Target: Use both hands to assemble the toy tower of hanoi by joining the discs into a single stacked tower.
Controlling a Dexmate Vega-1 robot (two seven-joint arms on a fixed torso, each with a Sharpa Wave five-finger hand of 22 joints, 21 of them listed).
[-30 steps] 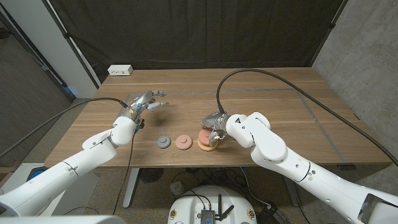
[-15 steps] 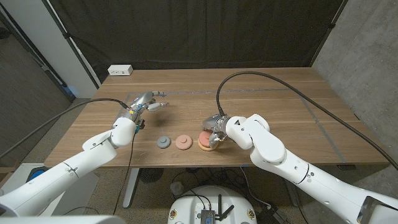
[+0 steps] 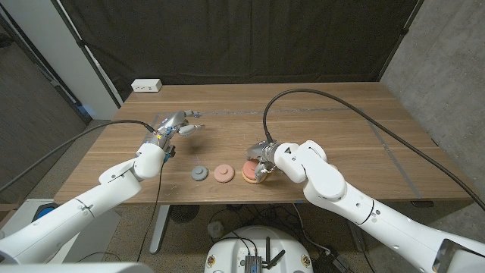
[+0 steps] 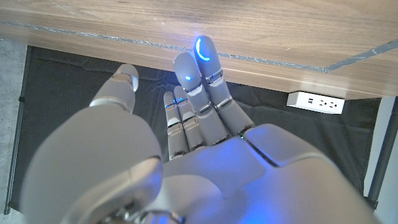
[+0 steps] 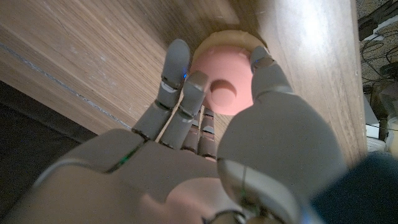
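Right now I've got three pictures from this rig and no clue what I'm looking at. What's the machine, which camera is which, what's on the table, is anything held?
It is a white two-armed robot standing at a wooden table. The wide picture comes from a camera on its head, looking down over both arms. The other two come from cameras on each wrist, looking along the palm of that arm's own hand.

Near the front edge lie a grey disc, a pink disc and a stack with a pink disc on a tan one. A white power strip sits at the far edge.

The right robot hand has its fingers around the stack's top disc. The left robot hand hovers with nothing in it.
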